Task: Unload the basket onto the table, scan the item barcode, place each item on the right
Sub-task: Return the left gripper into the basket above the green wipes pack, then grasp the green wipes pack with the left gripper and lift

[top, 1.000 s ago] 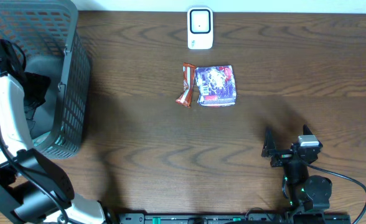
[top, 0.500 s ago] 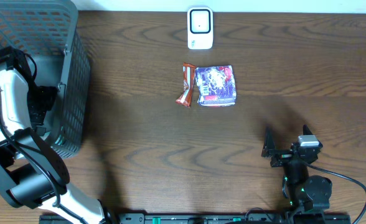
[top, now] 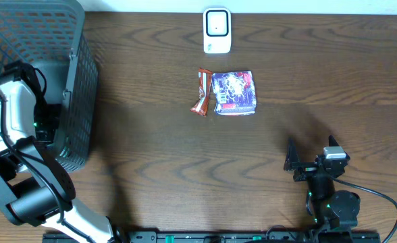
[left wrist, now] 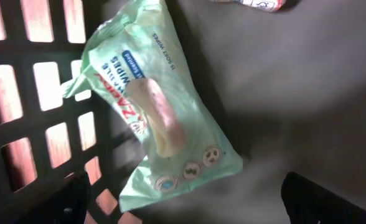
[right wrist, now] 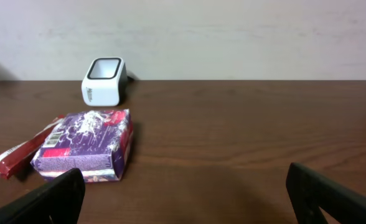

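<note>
**Scan hardly begun: wipes lie in the basket, not gripped**

At the far left, the left gripper (left wrist: 186, 199) hangs inside the grey basket (top: 77, 81) with its fingers wide apart and nothing between them. Just below it a green wipes pack (left wrist: 164, 124) lies on the basket floor, against the lattice wall. I judge this pack to be the item to scan. It is not gripped, so the grasp, the lift, the carry to the scanner and the showing of the barcode are all left to do. On the pack I can read "WIPES" beside a blue band and "SOFT WIPES" in small print. The red brand word is bent over a fold and I cannot read it. No barcode shows on this face.

Toward the middle of the table (top: 151, 155) lie a red candy bar (top: 201, 92) and, touching it, a purple packet (top: 234, 92). Their print is too small to read, and whether they were scanned I cannot tell. Behind them stands the white scanner (top: 217, 30), near but apart.

At the right, the right gripper (right wrist: 186, 193) hovers near the table edge, fingers spread and empty, well apart from everything
</note>
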Controlling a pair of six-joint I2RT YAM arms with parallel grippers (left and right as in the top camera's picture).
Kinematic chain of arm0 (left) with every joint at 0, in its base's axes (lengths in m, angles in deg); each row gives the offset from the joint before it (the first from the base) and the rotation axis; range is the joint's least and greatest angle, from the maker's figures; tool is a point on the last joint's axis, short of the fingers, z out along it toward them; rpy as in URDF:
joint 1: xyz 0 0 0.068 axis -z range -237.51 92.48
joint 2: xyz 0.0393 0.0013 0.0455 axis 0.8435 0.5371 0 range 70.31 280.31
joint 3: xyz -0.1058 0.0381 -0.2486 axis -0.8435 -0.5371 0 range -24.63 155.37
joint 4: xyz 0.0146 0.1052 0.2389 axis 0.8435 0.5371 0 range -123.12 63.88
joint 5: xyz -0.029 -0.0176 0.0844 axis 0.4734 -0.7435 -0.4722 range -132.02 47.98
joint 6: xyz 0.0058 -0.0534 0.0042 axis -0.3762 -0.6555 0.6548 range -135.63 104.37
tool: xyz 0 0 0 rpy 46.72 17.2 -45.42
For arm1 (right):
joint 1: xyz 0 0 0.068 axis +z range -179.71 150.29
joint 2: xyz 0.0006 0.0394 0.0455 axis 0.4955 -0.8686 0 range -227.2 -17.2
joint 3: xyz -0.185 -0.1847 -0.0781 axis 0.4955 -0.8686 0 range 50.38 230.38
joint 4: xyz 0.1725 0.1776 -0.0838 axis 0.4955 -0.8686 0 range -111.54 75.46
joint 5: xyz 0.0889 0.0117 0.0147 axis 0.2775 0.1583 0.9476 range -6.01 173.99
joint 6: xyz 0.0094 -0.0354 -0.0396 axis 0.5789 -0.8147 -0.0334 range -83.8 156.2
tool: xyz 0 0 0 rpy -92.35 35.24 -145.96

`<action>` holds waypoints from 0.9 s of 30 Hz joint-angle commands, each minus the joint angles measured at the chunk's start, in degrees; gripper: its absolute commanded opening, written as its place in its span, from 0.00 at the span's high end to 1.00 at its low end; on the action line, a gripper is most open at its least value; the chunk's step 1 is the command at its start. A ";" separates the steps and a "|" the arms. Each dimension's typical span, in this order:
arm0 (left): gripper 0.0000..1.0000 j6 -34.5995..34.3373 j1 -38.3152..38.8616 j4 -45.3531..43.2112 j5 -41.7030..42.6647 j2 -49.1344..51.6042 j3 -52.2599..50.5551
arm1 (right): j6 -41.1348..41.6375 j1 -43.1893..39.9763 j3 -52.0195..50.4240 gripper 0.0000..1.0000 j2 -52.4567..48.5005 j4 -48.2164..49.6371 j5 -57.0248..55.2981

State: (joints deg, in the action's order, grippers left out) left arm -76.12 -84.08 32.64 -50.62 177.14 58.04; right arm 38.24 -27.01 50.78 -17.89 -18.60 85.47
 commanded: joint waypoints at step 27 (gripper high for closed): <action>0.02 -1.18 -0.31 -5.99 -5.16 0.76 -5.22 | -0.85 -0.42 -0.09 0.01 0.22 -0.24 -0.28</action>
State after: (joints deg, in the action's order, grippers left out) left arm -76.78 -84.10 27.15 -54.42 177.16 54.83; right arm 38.24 -27.01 50.78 -17.89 -18.60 85.49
